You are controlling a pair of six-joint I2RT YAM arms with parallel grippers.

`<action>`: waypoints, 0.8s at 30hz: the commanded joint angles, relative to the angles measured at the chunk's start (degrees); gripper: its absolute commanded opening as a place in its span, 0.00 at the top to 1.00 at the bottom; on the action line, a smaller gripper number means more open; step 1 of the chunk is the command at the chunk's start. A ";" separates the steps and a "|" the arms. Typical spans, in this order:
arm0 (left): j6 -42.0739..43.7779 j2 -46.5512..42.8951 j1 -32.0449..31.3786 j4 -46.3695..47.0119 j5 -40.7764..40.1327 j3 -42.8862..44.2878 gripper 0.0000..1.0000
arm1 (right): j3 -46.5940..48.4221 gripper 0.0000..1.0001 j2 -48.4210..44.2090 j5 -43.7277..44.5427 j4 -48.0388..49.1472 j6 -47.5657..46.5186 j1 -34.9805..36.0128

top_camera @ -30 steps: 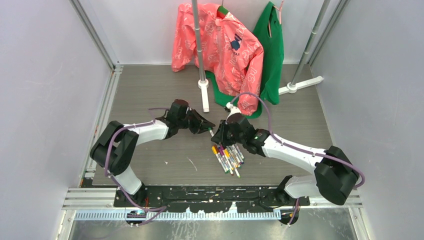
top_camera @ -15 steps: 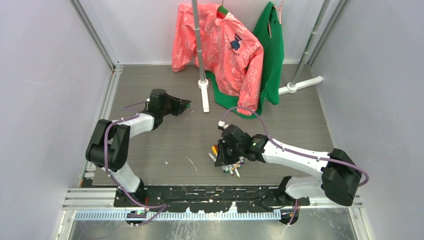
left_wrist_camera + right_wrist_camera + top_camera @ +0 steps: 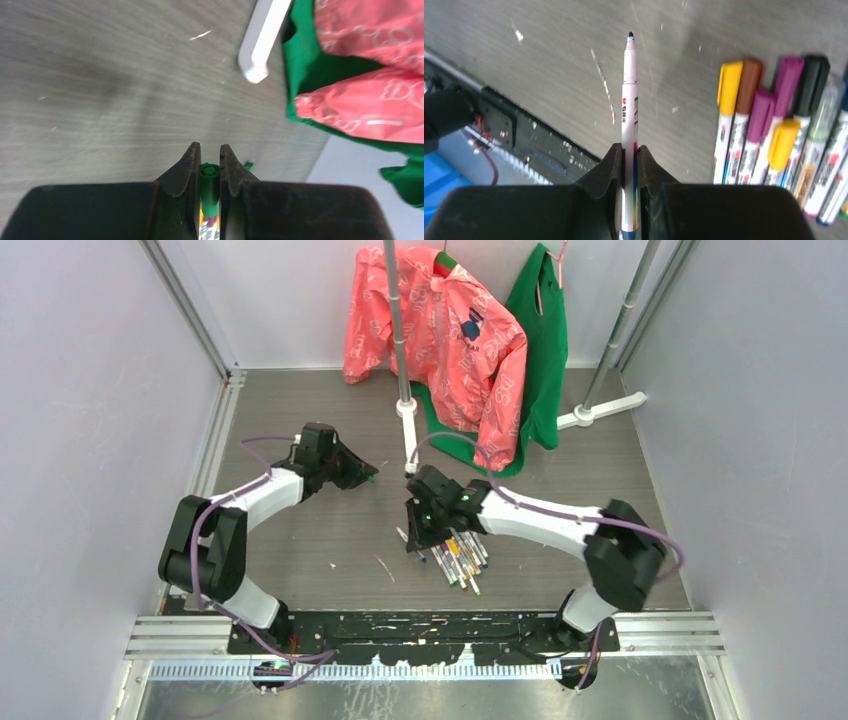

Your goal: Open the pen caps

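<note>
— Between the fingers of the left gripper (image 3: 209,150) sits a short green plastic pen cap (image 3: 209,181), is that right?

— Yes. Both black fingers (image 3: 187,167) press against its sides, and its round end looks out just short of their tips. A sliver of yellow and pink print shows behind it, too little to say what it is.

— And the pen?

— A slim white-barrelled marker pen (image 3: 629,100) is pinched in the right gripper (image 3: 629,150). It wears no cap, and its dark tip (image 3: 630,35) reaches well past the fingertips. Whether that tip touches the surface I cannot tell.

— How do cap and pen lie to one another?

— Well apart. From above, the left gripper hangs left of centre and a little farther back. The right gripper sits near the middle, with table between the two.

— Other pens?

— A row of capped marker pens (image 3: 746,160) lies side by side on the grey wood-grain table (image 3: 300,560), just right of the held pen in the wrist view. Their plastic caps (image 3: 729,82) are yellow, brown, purple and dark. From above, that bundle lies to the near right of the right gripper, close by it.

— And beyond?

— At the far side stands the white foot of a metal rack (image 3: 262,40). A pink printed jacket (image 3: 450,330) and a green garment (image 3: 548,350) hang there, their hems down at the table.
</note>
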 commanded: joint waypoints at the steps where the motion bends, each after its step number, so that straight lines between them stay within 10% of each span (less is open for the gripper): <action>1: 12.48 -4.27 -0.80 -13.79 -2.15 2.15 1.00 | 8.14 0.99 8.38 4.00 1.26 -3.12 0.17; 24: 24.49 -0.21 -1.78 -35.51 -14.27 5.58 0.99 | 27.30 0.94 32.08 14.83 2.18 -5.97 -2.29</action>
